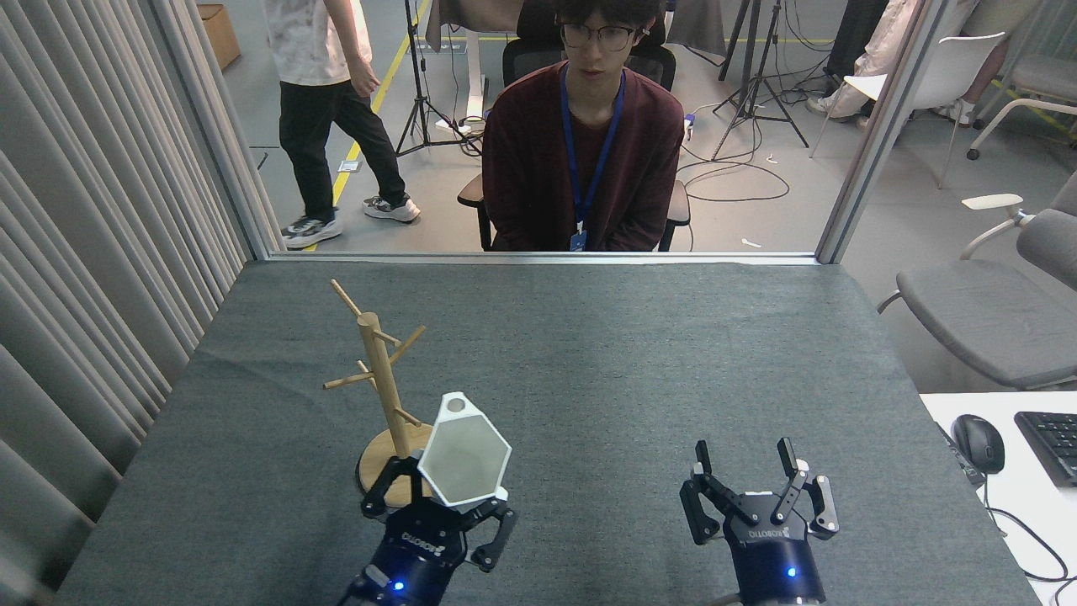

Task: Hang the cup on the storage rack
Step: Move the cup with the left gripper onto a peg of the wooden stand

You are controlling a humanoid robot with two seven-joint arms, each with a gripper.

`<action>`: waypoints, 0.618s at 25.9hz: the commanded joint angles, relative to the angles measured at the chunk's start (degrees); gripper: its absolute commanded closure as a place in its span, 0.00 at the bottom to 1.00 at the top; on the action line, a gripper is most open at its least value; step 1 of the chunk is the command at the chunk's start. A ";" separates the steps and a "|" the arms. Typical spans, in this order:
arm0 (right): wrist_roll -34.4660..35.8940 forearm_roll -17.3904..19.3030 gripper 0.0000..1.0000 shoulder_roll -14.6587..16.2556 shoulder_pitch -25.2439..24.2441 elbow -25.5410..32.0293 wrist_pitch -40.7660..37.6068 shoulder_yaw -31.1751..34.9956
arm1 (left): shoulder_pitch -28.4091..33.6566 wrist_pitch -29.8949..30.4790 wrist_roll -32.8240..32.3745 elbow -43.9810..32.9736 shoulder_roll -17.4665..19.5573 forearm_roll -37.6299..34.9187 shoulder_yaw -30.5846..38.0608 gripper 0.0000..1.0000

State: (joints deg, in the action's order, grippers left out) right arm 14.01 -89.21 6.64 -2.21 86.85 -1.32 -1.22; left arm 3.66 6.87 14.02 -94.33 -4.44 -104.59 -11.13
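Your table [589, 353], covered in grey cloth, filled most of the view, with a seated person [585, 143] in a dark red top facing you from beyond its far edge and another person [324, 109] standing on the floor behind to the left. The wooden rack [383, 396] stood upright on its round base at the left part of the table, its thin pegs angled upward off the post. Your left gripper [442, 505] was closed around the lower body of the white cup [464, 454], holding it off the cloth with the six-sided mouth turned toward you. The cup's small tab with its round hole pointed up, just beside the rack's post and close to a low peg on the right of it; you could not tell whether they touched. The cup hid part of the rack's base. Your right gripper [747, 465] was well apart to the right, its fingers spread wide and holding nothing.
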 commanded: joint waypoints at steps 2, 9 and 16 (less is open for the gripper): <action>1.82 -0.35 0.02 1.27 -1.57 -0.28 -1.84 0.51 | 2.49 -0.54 2.50 -3.84 1.54 0.62 10.17 0.42; 1.73 -0.43 0.02 0.75 -1.04 -0.37 -1.76 0.42 | -3.66 -8.54 6.46 4.77 6.02 -10.98 15.97 0.41; 1.73 -0.35 0.02 1.19 -0.95 -0.63 -1.67 0.51 | -5.07 -9.51 9.10 8.02 6.28 -15.82 15.61 0.41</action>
State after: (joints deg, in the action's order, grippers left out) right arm 15.76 -89.62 7.63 -3.18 86.42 -3.10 -0.77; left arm -1.03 -2.25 22.24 -87.09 1.66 -118.52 4.63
